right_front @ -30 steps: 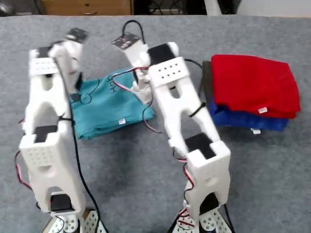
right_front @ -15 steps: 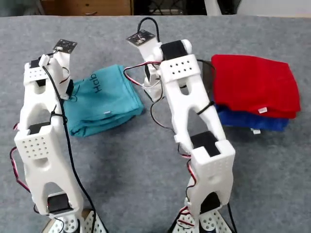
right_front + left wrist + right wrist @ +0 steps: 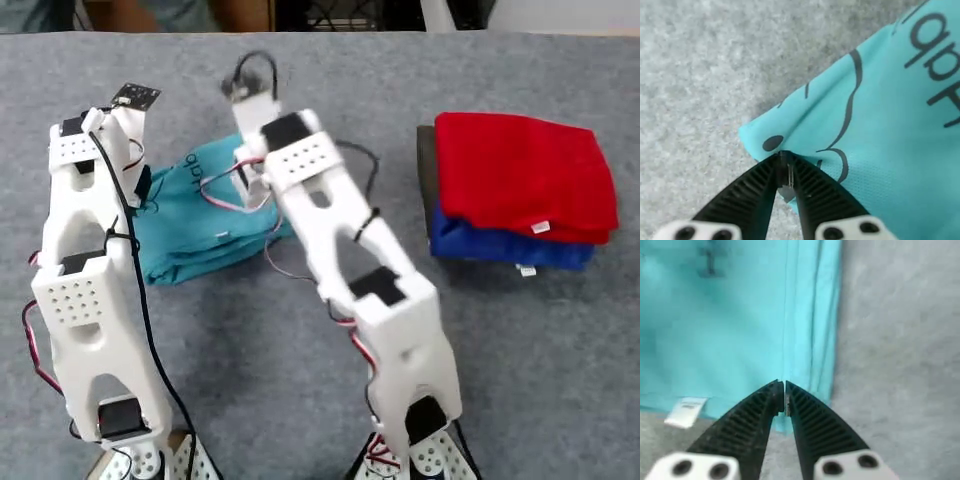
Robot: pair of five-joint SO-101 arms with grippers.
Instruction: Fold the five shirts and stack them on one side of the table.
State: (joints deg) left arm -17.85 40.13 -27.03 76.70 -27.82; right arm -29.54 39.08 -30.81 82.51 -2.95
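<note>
Left gripper [image 3: 783, 156] clenched at a corner of the folded teal fabric shirt [image 3: 880, 125].
Right gripper [image 3: 781, 386], likewise clenched, over its layered edge.

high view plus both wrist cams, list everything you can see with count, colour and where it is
teal shirt: 1, teal with dark print, folded, on the table between the two arms
red shirt: 1, red, folded, on top of the blue shirt at the table's right side
blue shirt: 1, blue, folded, under the red shirt
table: 1, grey cover
left arm: 1, white, beside the teal shirt
right arm: 1, white, reaching over the teal shirt
left gripper: 1, black, shut, tips at the teal shirt's corner
right gripper: 1, black, shut, tips over the teal shirt's folded edge
</note>
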